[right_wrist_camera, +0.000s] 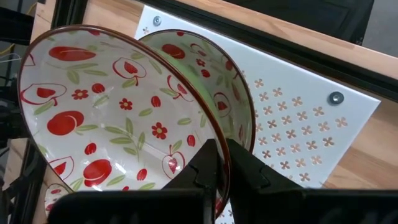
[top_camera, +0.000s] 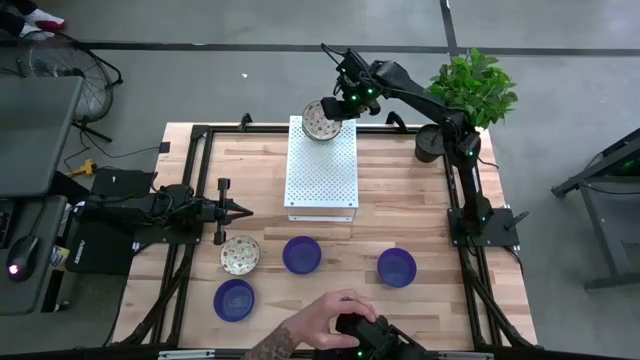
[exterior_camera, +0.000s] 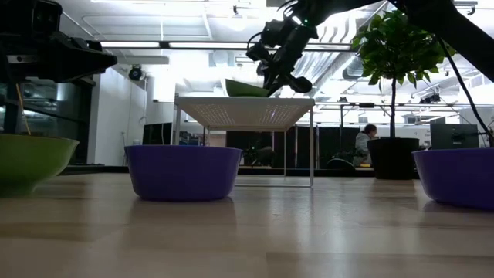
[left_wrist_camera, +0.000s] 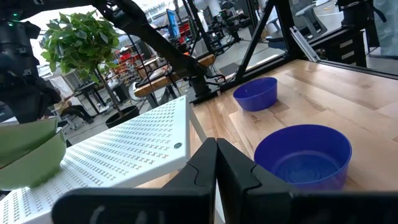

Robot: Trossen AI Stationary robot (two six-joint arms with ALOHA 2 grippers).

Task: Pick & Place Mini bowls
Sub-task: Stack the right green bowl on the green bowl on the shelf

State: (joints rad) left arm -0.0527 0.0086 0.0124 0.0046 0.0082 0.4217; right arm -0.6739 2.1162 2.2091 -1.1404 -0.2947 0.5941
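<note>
**Mini bowls: a patterned one being stacked on the white perforated stand**

The mini bowls here are small, round and glossy, some solid blue and some white with red apples, red flowers and green leaves. All places below are given relative to the white perforated metal stand (top_camera: 322, 168), a raised platform at the back centre of the wooden table (top_camera: 420, 200).

The right pincer (top_camera: 343, 103) reaches over the stand's far edge. Its fingers are clamped on the rim of a patterned bowl (right_wrist_camera: 118, 118), held tilted. Directly behind it a second patterned bowl (right_wrist_camera: 205, 74) sits on the stand, and the held bowl appears to be nesting into it. To do this step well, the held bowl likely needs levelling and centring over the lower one before the fingers part, so it settles inside and does not slide off the stand's edge. The release should be gentle, because glazed bowls would probably slip against each other.

The left pincer (top_camera: 243, 210) waits just left of the stand's near edge, fingers drawn together and gripping nothing.

Count of patterned bowls: three. Two are at the stand, and one (top_camera: 240, 254) rests on the table in front of the stand, to its left.

Count of blue bowls: three, all on the table in front of the stand. One (top_camera: 301, 254) is nearest it, one (top_camera: 396, 267) lies off to the right, and one (top_camera: 233, 299) is farther forward on the left.

A person's hand (top_camera: 335, 318) rests at the table's front edge.
</note>
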